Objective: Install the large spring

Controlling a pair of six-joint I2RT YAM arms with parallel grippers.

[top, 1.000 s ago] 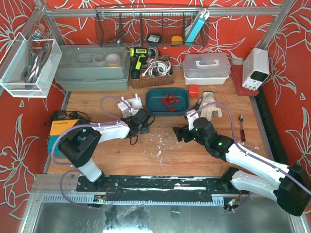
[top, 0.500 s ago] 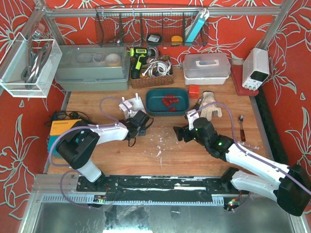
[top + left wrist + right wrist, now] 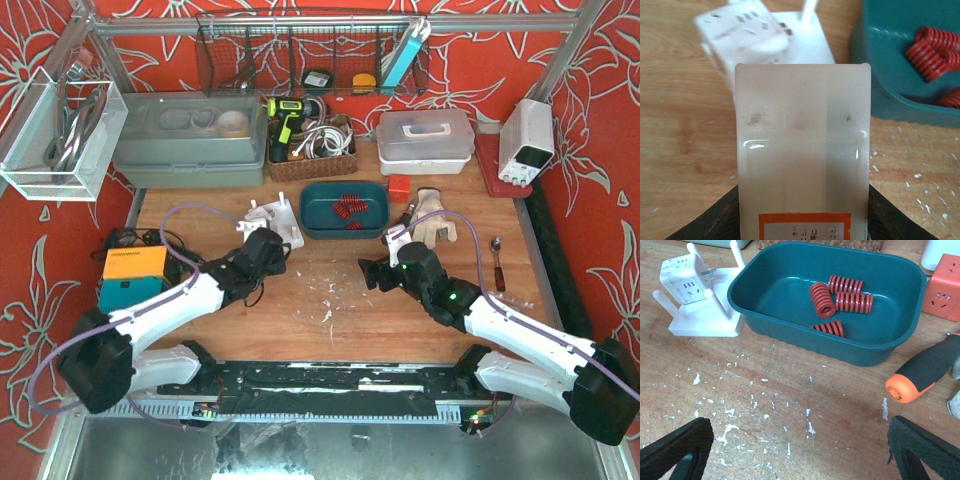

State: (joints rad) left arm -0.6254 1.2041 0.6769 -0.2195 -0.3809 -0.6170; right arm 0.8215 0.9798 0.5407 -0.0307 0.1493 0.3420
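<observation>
Well, no spring is on the white peg stand (image 3: 705,322) yet; all the red springs (image 3: 853,302) lie in the green tub (image 3: 870,354); the big spring (image 3: 821,299) lies on its side, round end facing the right pincer (image 3: 800,450), which is wide open and empty; the left pincer (image 3: 802,220) grips a white box (image 3: 802,140).

Your top external view sits high behind the arm bases and looks down and forward across the whole tabletop (image 3: 330,300) to the back wall. Your left wrist camera looks along the left tool (image 3: 802,215) from very close and low. A translucent white block (image 3: 802,125) between the fingers fills most of that view. Your right wrist camera sits higher and farther back, tilted down past the wide-spread right tool (image 3: 800,455). All three views share the teal bin (image 3: 850,352) and the white post fixture (image 3: 702,320) beside it.
</observation>
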